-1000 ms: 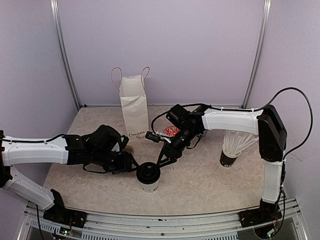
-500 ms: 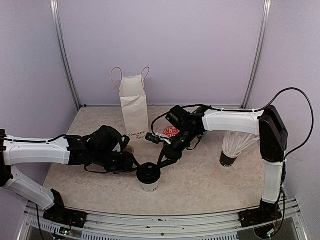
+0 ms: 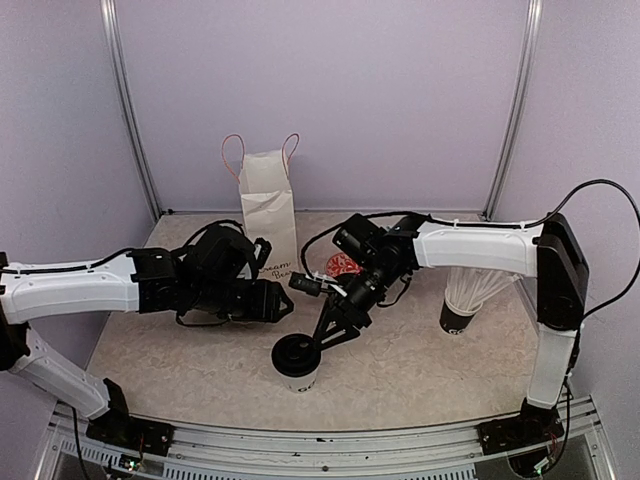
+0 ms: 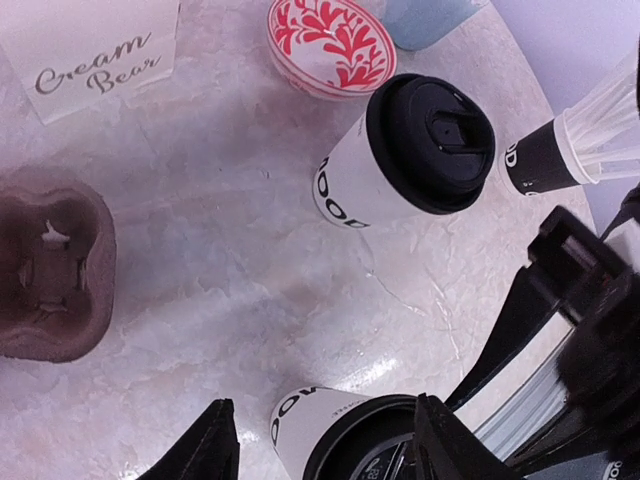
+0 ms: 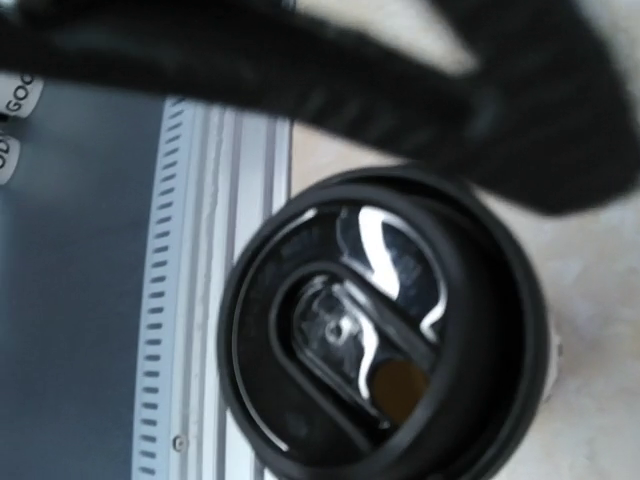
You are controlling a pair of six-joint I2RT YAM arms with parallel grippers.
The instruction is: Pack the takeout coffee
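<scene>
Right gripper angled down at cup lid, left gripper spread, raised

"Cream Bear" on paper bag, "OOD" on far cup and near cup

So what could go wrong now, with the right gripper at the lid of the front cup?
1. The right gripper meets the front cup only at its black lid, close to the front rail; a push could tip it or loosen the lid.
2. The second cup stands near the right arm; a swing might knock it.
3. The open left gripper hangs by the cup carrier, so the arms could collide there.
</scene>
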